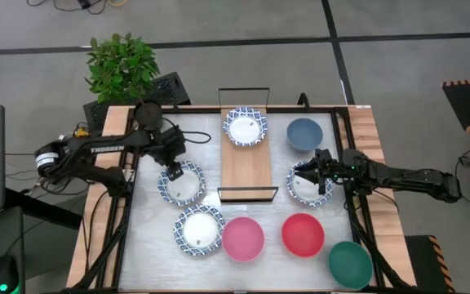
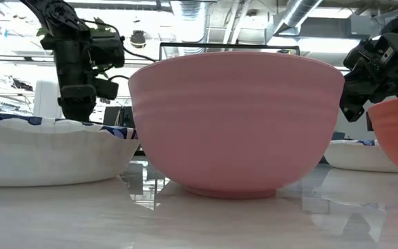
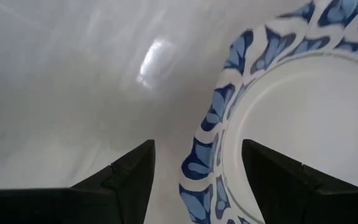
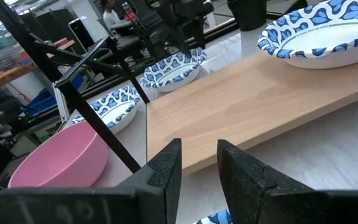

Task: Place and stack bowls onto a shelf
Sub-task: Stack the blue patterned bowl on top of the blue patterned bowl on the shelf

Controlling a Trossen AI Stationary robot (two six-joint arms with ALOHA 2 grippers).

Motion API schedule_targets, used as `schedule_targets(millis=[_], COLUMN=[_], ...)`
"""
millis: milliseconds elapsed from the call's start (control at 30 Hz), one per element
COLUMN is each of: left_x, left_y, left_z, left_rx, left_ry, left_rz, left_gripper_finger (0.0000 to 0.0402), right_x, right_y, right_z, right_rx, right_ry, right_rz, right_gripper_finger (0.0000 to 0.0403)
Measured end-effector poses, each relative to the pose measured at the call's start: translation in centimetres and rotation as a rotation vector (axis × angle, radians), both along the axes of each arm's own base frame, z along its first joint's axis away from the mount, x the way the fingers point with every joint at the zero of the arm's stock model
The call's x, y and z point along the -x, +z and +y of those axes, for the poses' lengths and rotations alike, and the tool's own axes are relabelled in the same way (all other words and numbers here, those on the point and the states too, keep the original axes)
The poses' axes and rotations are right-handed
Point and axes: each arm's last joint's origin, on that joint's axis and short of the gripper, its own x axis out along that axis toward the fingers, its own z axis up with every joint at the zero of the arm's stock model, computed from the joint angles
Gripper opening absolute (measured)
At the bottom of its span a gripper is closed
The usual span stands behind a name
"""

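Observation:
My left gripper [image 3: 197, 143] is open and points down at a white bowl with a blue patterned rim [image 1: 181, 182], left of the shelf. One finger [image 3: 129, 177] stands outside the rim [image 3: 202, 158] and one [image 3: 278, 180] over the inside; neither touches it. The light-wood shelf [image 1: 250, 167] carries another patterned bowl [image 1: 245, 127] at its far end. My right gripper [image 4: 199, 144] hovers nearly level over a third patterned bowl [image 1: 307, 184] right of the shelf, with a narrow empty gap between its fingers.
On the table stand a slate-blue bowl [image 1: 304, 134], a patterned bowl [image 1: 200, 230], a pink bowl [image 1: 242, 238] and a red bowl [image 1: 303, 234]. A green bowl [image 1: 350, 263] sits at the near right corner. A potted plant [image 1: 122, 65] stands beyond the far left corner.

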Motion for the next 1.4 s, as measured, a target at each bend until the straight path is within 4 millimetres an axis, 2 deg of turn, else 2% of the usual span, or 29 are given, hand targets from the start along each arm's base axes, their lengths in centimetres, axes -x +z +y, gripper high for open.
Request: schedule_targets(millis=[167, 533, 600, 967, 1400], left_x=[-0.2, -0.2, -0.2, -0.4, -2.0], left_y=[-0.7, -0.8, -0.8, -0.1, 5.0], left_z=[0.1, 0.2, 0.2, 0.3, 0.8], left_rx=[0.017, -0.013, -0.010, 0.041, 0.052], left_ry=[-0.001, 0.018, 0.039, 0.191, 0.222], left_rz=[0.033, 0.051, 0.049, 0.024, -0.024], left_gripper_finger=[0.0182, 0.0023, 0.0008, 0.0002, 0.0002], right_x=[0.0, 0.0, 0.0, 0.0, 0.0], right_y=[0.0, 0.0, 0.0, 0.0, 0.0], right_z=[0.0, 0.0, 0.0, 0.0, 0.0], right_rx=[0.000, 0.000, 0.000, 0.000, 0.001], right_ry=[0.000, 0.000, 0.000, 0.000, 0.000], right_rz=[0.000, 0.000, 0.000, 0.000, 0.000], right_gripper_finger=[0.0129, 0.0129, 0.0129, 0.0129, 0.0129])
